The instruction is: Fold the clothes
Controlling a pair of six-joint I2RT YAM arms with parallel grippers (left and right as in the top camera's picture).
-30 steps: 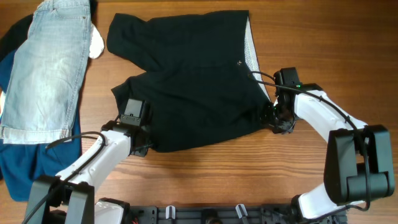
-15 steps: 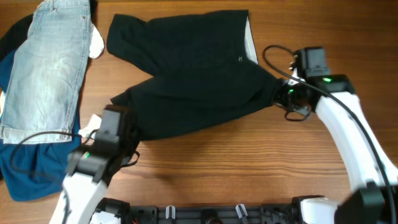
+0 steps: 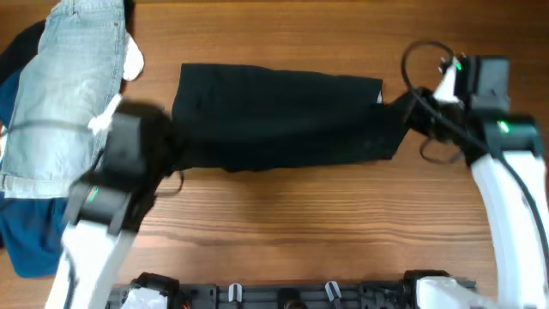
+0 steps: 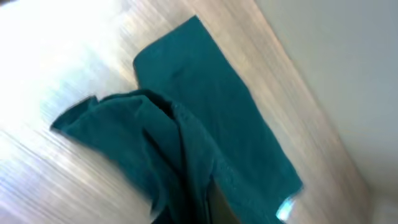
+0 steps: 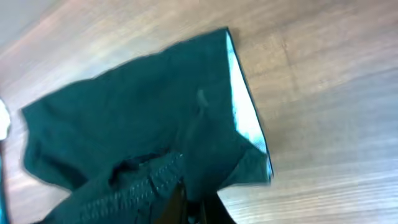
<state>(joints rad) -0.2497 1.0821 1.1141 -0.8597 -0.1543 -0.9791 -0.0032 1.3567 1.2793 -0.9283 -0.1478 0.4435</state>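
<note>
Left hand (image 3: 174, 161) is clamped shut on the left end of the black shorts (image 3: 274, 116). The right hand (image 3: 410, 113) is closed on the right end by the waistband, and both wrist views show the fabric bunching right into the fingers. The shorts are stretched into a long doubled-over band running left to right over the middle of the desk (image 3: 300, 223), with a sliver of pale lining showing at the right edge. At the far left, faded denim shorts (image 3: 73, 86) lie on top of a blue garment (image 3: 26, 232).
</note>
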